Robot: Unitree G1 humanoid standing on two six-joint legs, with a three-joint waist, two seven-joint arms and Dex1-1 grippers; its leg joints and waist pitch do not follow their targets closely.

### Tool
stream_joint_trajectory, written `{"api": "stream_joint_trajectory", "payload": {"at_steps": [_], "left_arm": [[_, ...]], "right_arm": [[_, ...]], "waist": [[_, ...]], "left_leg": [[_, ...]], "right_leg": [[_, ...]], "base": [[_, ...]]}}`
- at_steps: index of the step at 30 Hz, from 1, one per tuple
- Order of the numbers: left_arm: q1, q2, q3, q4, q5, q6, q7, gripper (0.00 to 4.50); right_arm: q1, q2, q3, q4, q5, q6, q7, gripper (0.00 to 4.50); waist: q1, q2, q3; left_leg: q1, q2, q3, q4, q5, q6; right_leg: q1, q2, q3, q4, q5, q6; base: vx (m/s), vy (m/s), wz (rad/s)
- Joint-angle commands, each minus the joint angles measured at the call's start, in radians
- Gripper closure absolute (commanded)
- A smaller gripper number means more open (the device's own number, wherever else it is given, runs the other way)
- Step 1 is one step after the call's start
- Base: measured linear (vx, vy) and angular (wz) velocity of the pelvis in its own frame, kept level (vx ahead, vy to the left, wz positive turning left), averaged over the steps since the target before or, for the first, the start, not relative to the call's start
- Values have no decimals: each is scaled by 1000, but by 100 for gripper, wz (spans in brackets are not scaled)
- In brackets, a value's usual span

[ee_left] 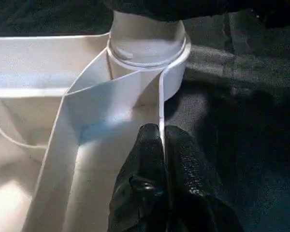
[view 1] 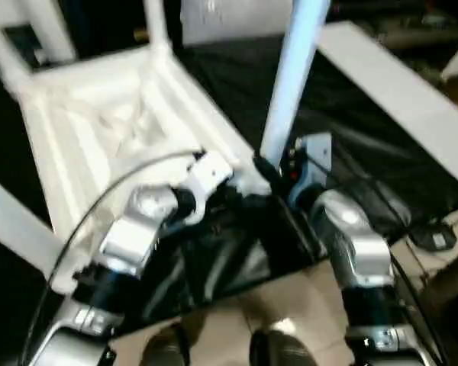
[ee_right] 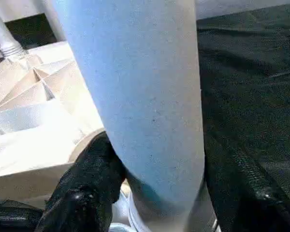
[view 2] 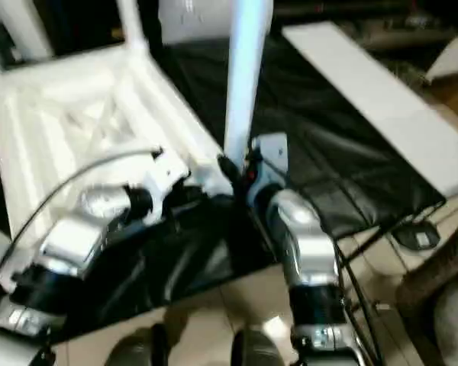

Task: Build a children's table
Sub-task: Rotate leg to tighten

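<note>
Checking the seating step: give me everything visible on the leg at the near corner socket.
The near leg is a long white tube, plastic by its look, smooth and faintly bluish in this light. It stands roughly upright, leaning a little, with its lower end in the round corner socket of the upturned table top. A ringed collar shows where it enters the socket. The right end effector straddles its lower part, black fingers against it. The left end effector pinches the top's rim beside the socket.

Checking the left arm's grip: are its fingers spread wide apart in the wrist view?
No, the left fingers lie pressed together, side by side, against the rim of the table top near the corner socket.
</note>
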Motion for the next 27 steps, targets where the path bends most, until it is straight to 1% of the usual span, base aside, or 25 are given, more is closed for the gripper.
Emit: {"api": "stream_joint_trajectory", "payload": {"at_steps": [1,2,3,4,5,6,7,9,10,11,12,13,14,16,17,18,19,20,21,22,23,24,25,26,27], "left_arm": [[-15,-5,-27,-23,-26,-54,-33,450],[-14,14,-27,-18,-24,-70,-42,450],[-13,20,-27,-16,-23,-75,-45,450],[-14,41,-22,-8,-25,-88,-53,450],[-15,46,-19,-4,-26,-90,-55,450],[-18,71,-11,11,-23,-130,-80,450],[-18,77,-10,15,-21,-142,-86,450],[-22,103,2,33,-19,-171,-96,450],[-24,111,13,41,-27,-183,-106,450],[-24,119,26,45,-38,-194,-115,450],[-24,123,33,46,-46,-200,-121,450],[-20,128,48,35,-67,-201,-133,450],[-14,130,63,19,-94,-190,-148,450],[4,125,92,-22,-143,-171,-163,397],[17,121,104,-50,-169,-148,-166,397],[30,119,110,-74,-188,-138,-170,397],[38,118,113,-87,-199,-133,-172,391],[54,111,120,-108,-209,-128,-160,391],[64,106,125,-121,-214,-127,-150,377],[97,91,132,-161,-215,-116,-115,361],[110,89,131,-175,-213,-116,-106,354],[118,88,131,-183,-212,-117,-100,346],[135,85,131,-201,-207,-113,-86,331],[146,82,133,-214,-203,-108,-76,331],[165,78,137,-234,-198,-103,-59,318]], "right_arm": [[34,-15,85,13,10,18,78,151],[48,-37,76,2,13,20,101,141],[52,-43,73,-2,15,21,108,141],[69,-75,64,-19,16,23,134,118],[74,-88,61,-27,17,25,142,111],[94,-122,49,-53,48,19,187,111],[98,-128,46,-59,58,17,199,98],[120,-177,50,-81,74,-7,270,75],[130,-203,53,-89,77,-23,303,67],[139,-231,53,-97,84,-36,336,61],[144,-246,53,-101,89,-44,353,61],[148,-266,44,-107,96,-54,374,33],[150,-283,36,-118,111,-54,398,33],[154,-307,21,-149,146,-44,440,14],[156,-319,14,-172,175,-32,469,14],[158,-330,9,-196,203,-14,493,6],[159,-337,6,-212,222,-3,509,2],[161,-349,4,-242,258,30,531,2],[162,-356,3,-261,282,51,544,0],[157,-360,3,-301,324,81,560,0],[155,-359,4,-314,341,87,564,0],[153,-359,5,-322,352,91,566,0],[145,-349,4,-334,372,100,560,0],[139,-342,3,-342,386,105,555,0],[127,-328,5,-346,388,100,542,0]], "waist": [[-10,11,-83],[-11,11,-83],[-9,2,-81],[-7,4,-81],[-4,5,-80],[1,2,-82],[4,1,-83],[2,3,-82],[5,1,-82],[6,4,-83],[4,2,-82],[5,5,-81],[4,2,-82],[4,2,-83],[3,0,-84],[5,1,-86],[8,3,-85],[8,3,-82],[8,1,-80],[9,2,-77],[9,1,-75],[8,1,-74],[8,-1,-72],[8,0,-72],[8,0,-68]], "left_leg": [[20,72,-22,-83,-226,0],[17,71,-19,-85,-224,14],[15,66,-10,-82,-232,38],[18,65,-4,-79,-233,48],[21,66,4,-77,-220,65],[21,66,10,-75,-198,77],[20,67,12,-75,-175,89],[21,68,15,-75,-167,99],[22,69,17,-74,-173,103],[22,69,18,-74,-173,104],[21,70,18,-75,-174,106],[22,71,18,-75,-181,105],[21,71,19,-74,-183,104],[19,69,21,-72,-166,111],[17,69,21,-70,-157,116],[15,68,24,-67,-141,124],[21,73,26,-67,-136,136],[20,73,26,-68,-138,141],[21,74,27,-68,-143,150],[20,75,26,-68,-157,150],[21,76,26,-70,-165,148],[23,75,27,-71,-182,140],[26,75,28,-72,-202,128],[26,75,27,-73,-209,120],[25,76,26,-76,-222,106]], "right_leg": [[49,-58,55,-104,-193,-185],[55,-56,52,-105,-148,-202],[62,-64,56,-110,-136,-215],[59,-67,58,-115,-139,-222],[58,-69,61,-119,-140,-228],[62,-71,61,-121,-127,-231],[65,-70,60,-119,-108,-228],[63,-68,59,-119,-90,-234],[64,-68,59,-120,-96,-231],[65,-69,60,-119,-94,-232],[64,-69,60,-120,-99,-236],[63,-70,59,-120,-116,-238],[64,-70,59,-120,-118,-239],[67,-70,59,-117,-104,-248],[69,-71,60,-117,-94,-250],[70,-71,59,-112,-69,-259],[64,-70,61,-112,-47,-276],[62,-67,60,-112,-42,-279],[63,-64,60,-112,-44,-279],[63,-65,59,-115,-70,-272],[61,-66,59,-118,-88,-267],[57,-65,60,-123,-134,-254],[53,-64,60,-128,-182,-239],[53,-65,61,-129,-200,-234],[50,-65,61,-132,-236,-222]], "base": [[0,0,0],[0,0,0],[0,0,0],[0,0,0],[0,0,0],[0,0,0],[0,0,0],[0,0,0],[0,0,0],[0,0,0],[0,0,0],[0,0,0],[0,0,0],[0,0,0],[0,0,0],[0,0,0],[0,0,0],[0,0,0],[0,0,0],[0,0,0],[0,0,0],[0,0,0],[0,0,0],[0,0,0],[0,0,0]]}}
